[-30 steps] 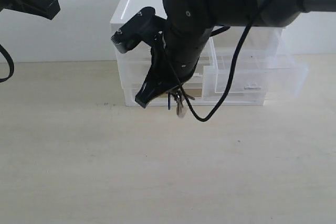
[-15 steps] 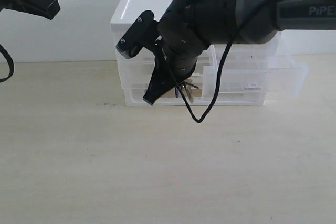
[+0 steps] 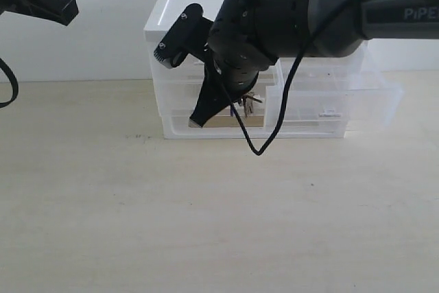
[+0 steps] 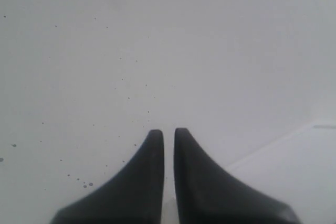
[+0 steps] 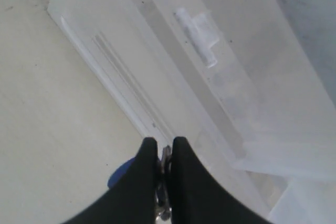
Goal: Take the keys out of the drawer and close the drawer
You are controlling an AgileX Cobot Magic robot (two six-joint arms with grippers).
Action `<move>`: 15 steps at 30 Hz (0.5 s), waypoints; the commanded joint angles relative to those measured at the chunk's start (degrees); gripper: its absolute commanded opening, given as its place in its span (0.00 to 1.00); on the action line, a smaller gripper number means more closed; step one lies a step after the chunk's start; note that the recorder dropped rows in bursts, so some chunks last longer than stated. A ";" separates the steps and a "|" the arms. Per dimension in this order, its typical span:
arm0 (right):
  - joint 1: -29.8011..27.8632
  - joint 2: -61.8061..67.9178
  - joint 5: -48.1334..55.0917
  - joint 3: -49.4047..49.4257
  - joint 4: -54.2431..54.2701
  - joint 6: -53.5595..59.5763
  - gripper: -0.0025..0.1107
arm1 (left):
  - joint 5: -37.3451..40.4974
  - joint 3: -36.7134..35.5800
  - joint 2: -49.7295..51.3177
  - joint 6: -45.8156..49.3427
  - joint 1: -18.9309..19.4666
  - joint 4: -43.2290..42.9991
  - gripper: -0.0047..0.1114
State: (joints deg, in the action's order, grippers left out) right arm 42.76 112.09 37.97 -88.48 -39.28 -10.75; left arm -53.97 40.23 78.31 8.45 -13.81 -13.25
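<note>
While the black right gripper [image 5: 165, 142] pinches the small silver metal keys with blue fob [image 3: 245, 104], open it and let them drop.
Aim for the pale desk [image 3: 206, 224] toward 6 o'clock, clear of the open translucent plastic drawer [image 3: 343, 111] at their 3 o'clock; the left gripper [image 4: 168, 132] sits narrow and empty.

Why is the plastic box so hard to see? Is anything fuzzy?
Exterior view: bright even light blends the clear drawer unit into the white wall. Right wrist view: the keys in the right gripper look blurry, too near the lens. Left wrist view: the left gripper before a plain grey surface.
</note>
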 commanded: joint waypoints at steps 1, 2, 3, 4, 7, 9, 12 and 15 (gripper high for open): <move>0.06 -0.29 0.34 -0.07 -1.10 -0.74 0.02 | -0.38 -0.28 -0.28 -0.97 0.02 0.67 0.08; 0.06 -0.29 0.34 -0.07 -1.10 -0.74 0.02 | -0.38 -0.28 -0.28 -0.97 0.02 0.67 0.08; 0.06 -0.29 0.34 -0.07 -1.10 -0.74 0.03 | -0.38 -0.28 -0.28 -0.97 0.02 0.67 0.08; 0.06 -0.29 0.34 -0.07 -1.10 -0.74 0.06 | -0.38 -0.28 -0.28 -0.97 0.02 0.67 0.08; 0.06 -0.29 0.34 -0.07 -1.10 -0.74 0.24 | -0.38 -0.28 -0.28 -0.97 0.02 0.67 0.08; 0.06 -0.29 0.34 -0.07 -1.10 -0.74 0.36 | -0.38 -0.28 -0.28 -0.97 0.02 0.67 0.08; 0.06 -0.29 0.37 -0.07 -1.10 -1.49 0.42 | -0.38 -0.28 -0.28 -0.97 0.02 0.67 0.08; 0.18 -0.58 2.17 -0.07 -1.10 -2.20 0.35 | -0.38 -0.28 -0.28 -0.97 0.02 0.67 0.08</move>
State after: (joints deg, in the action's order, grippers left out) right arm 42.76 112.09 38.71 -88.48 -39.90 -12.35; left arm -53.97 40.23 78.31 8.14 -13.81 -13.25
